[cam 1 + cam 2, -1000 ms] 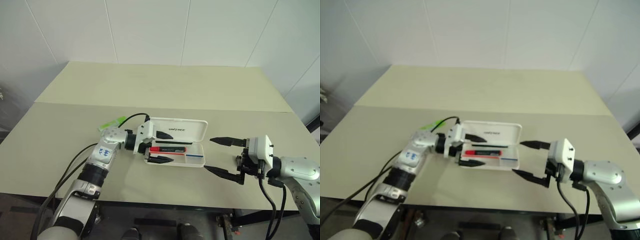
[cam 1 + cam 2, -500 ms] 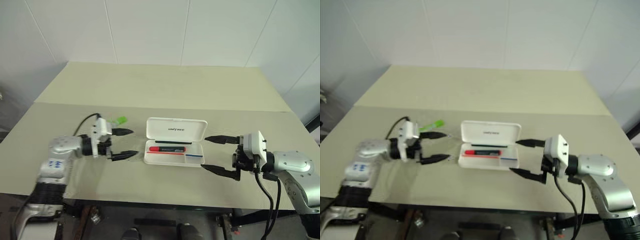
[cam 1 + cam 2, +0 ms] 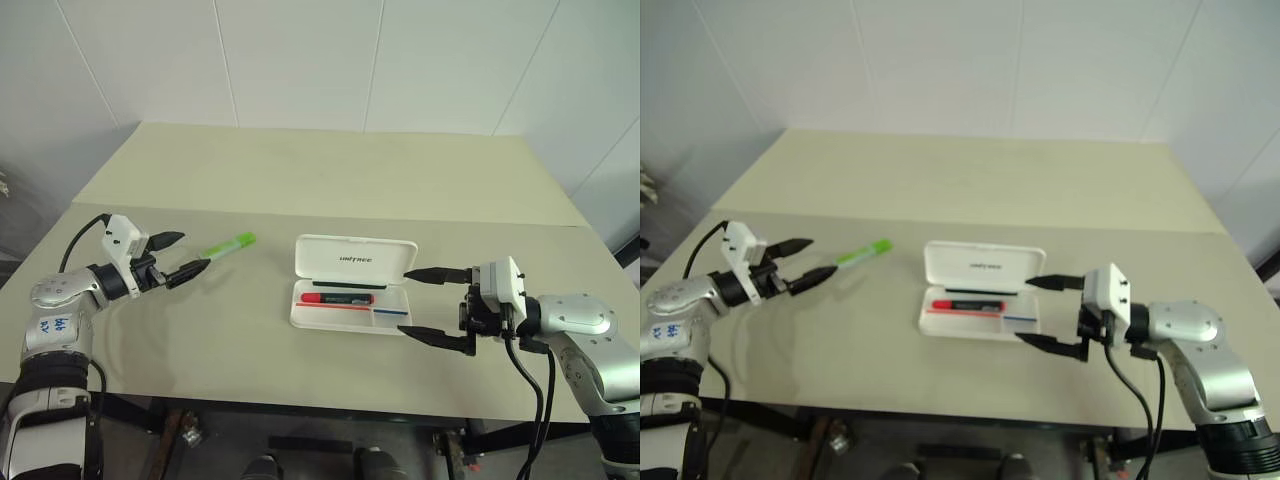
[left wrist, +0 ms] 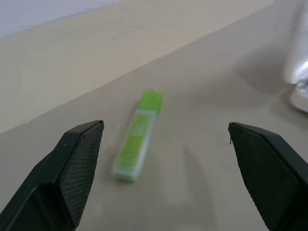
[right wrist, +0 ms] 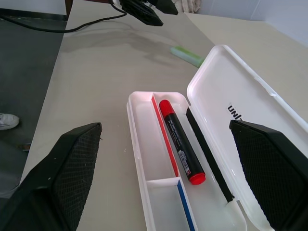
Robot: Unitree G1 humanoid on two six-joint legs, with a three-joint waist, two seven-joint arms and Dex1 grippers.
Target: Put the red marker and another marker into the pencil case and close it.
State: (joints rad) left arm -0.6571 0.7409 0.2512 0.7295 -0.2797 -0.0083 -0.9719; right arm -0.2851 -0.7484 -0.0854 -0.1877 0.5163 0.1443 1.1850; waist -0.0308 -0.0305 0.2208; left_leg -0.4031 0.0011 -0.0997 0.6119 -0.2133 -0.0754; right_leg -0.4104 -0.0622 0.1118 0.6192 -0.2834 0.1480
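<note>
left end effector [image 3: 188, 256] — spread wide, empty — has swung from the pencil case [image 3: 352, 284] to the green highlighter [image 3: 227, 245].

Looks like a bare test room or robotics lab rather than a home. Plain white panelled walls [image 3: 300, 60] with thin seams, no decoration. Two pale beige desk tops [image 3: 330, 170] pushed together edge to edge, mostly bare, carrying just a white pencil case [image 3: 352, 285] and a green highlighter [image 3: 228, 246]. Black cables [image 3: 530, 400] trailing from the arms, dark floor [image 5: 24, 72] below the desk edge.
</note>
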